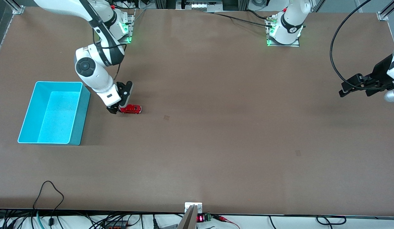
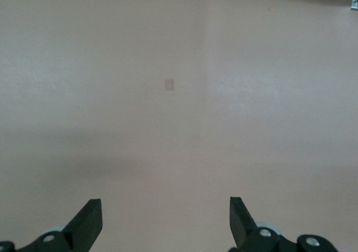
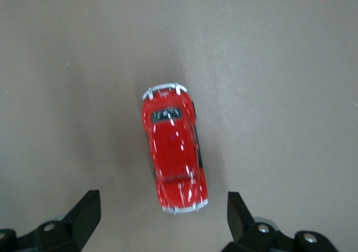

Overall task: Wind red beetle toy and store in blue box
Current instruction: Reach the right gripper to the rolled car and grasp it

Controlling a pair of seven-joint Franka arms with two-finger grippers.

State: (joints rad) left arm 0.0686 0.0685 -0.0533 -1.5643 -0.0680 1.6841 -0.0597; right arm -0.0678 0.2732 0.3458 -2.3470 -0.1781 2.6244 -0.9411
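The red beetle toy (image 1: 131, 109) (image 3: 173, 157) stands on its wheels on the brown table, beside the blue box (image 1: 83, 118) toward the right arm's end. My right gripper (image 1: 117, 108) (image 3: 162, 207) hangs low at the toy's box-side end. It is open, its fingertips (image 3: 88, 207) flank one silvery bumper, and neither fingertip touches the car. The box is empty. My left gripper (image 1: 344, 91) (image 2: 165, 210) waits open with nothing between its fingers, over bare table at the left arm's end.
Two small darker patches mark the tabletop (image 1: 166, 117) (image 1: 298, 153); one patch (image 2: 169, 84) shows in the left wrist view. Cables and a small device (image 1: 200, 218) lie along the table's front edge. The arm bases stand at the top edge.
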